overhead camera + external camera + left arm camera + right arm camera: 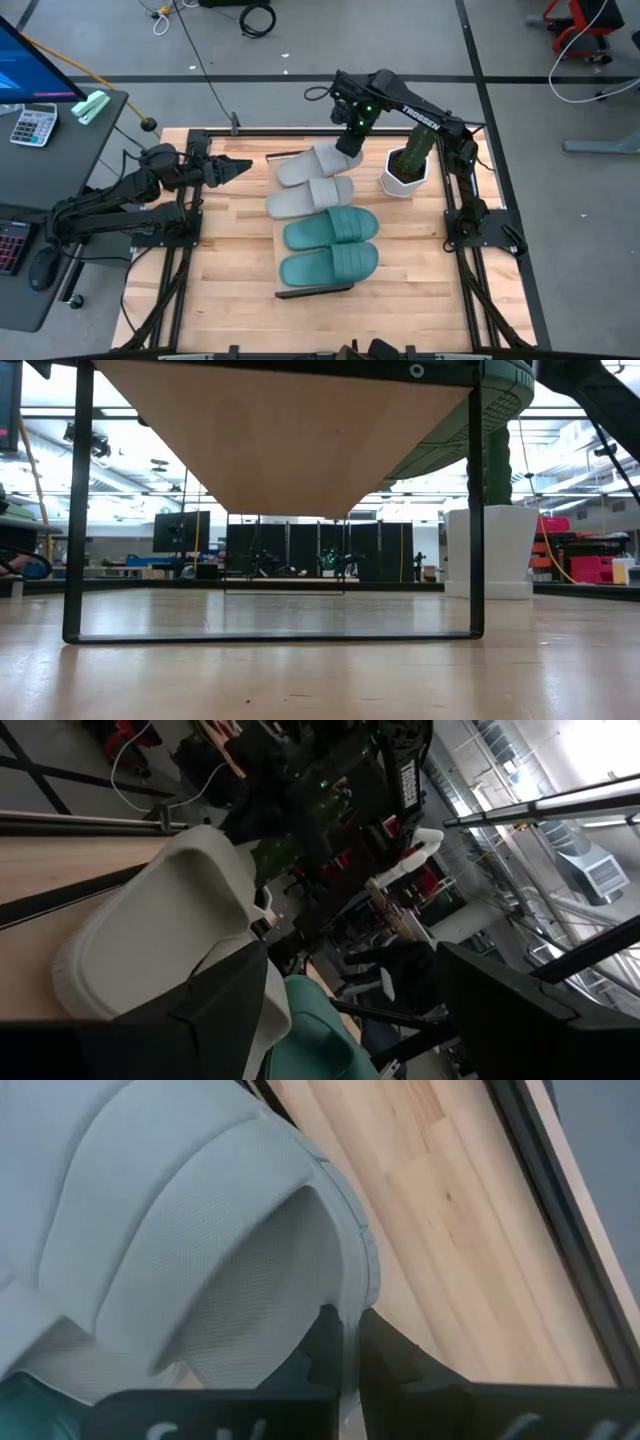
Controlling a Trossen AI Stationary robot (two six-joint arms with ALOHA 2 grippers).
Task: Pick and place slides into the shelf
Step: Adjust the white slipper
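Wrist view alone shows right claw pinching grey slide.

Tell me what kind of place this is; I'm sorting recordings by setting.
Probably a robotics lab or workshop. Two arms are bolted to a slatted table, a desk beside it carries a calculator and screen, cables trail over the concrete floor, and the low view shows monitors under open ceilings.

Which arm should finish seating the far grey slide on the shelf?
Right. The right gripper is already pinched on the rim of the far grey slide, at the back end of the shelf. The left gripper hangs open off to the left, holding nothing.
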